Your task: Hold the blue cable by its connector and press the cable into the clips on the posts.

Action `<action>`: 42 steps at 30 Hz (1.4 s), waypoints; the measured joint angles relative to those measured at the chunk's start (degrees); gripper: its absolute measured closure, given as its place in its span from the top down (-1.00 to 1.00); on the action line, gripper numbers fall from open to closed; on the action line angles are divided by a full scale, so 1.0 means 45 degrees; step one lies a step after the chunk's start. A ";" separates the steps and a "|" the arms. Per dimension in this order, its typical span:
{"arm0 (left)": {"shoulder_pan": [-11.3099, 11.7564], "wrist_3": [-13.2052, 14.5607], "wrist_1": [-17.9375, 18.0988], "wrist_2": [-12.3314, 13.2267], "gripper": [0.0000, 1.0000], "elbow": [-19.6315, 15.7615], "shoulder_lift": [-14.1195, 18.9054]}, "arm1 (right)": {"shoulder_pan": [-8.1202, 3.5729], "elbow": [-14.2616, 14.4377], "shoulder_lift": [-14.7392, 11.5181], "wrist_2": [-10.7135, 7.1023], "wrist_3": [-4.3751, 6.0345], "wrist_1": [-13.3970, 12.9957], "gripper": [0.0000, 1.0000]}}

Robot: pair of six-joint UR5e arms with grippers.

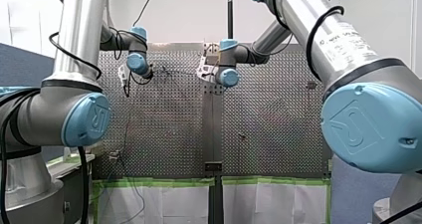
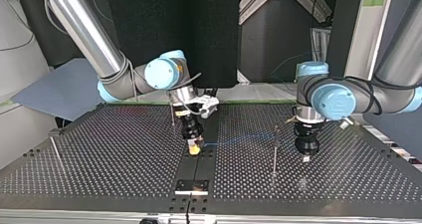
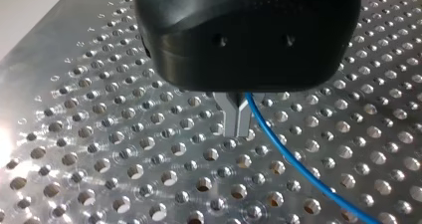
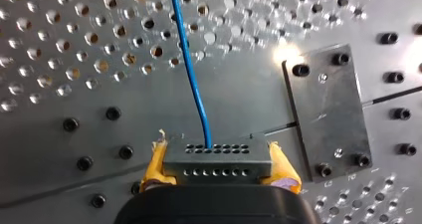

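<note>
cable: thin blue cable (image 4: 191, 79) leaves the grey multi-hole connector (image 4: 219, 163), low over the perforated table (image 2: 109, 154) | my right gripper (image 4: 217, 153): yellow pads clamp connector | my left gripper (image 3: 238, 122): metal fingers pinched on cable further along | hidden: clips too small to see | around: post (image 2: 274, 149) stands between grippers; bolted plate (image 4: 328, 109) beside connector

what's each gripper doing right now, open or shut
left gripper: jaws shut on the blue cable
right gripper: jaws shut on the connector, a yellow pad at each end of it
</note>
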 joint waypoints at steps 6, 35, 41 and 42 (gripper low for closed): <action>0.0104 -0.0012 -0.0032 0.0095 -1.00 0.0021 -0.0030 | -0.0147 -0.0293 0.0213 0.0018 0.0017 0.0064 -1.00; -0.0310 0.0695 -0.0760 -0.0646 0.87 0.0026 -0.0023 | -0.0179 -0.0362 0.0235 0.0002 0.0031 0.0380 -1.00; -0.0461 0.0683 -0.1350 -0.0461 1.00 0.0026 -0.0016 | -0.0135 -0.0356 0.0235 0.0001 0.0031 0.0385 -1.00; -0.0499 0.0735 -0.1492 -0.0512 1.00 0.0026 -0.0014 | -0.0133 -0.0357 0.0235 0.0001 0.0031 0.0388 -1.00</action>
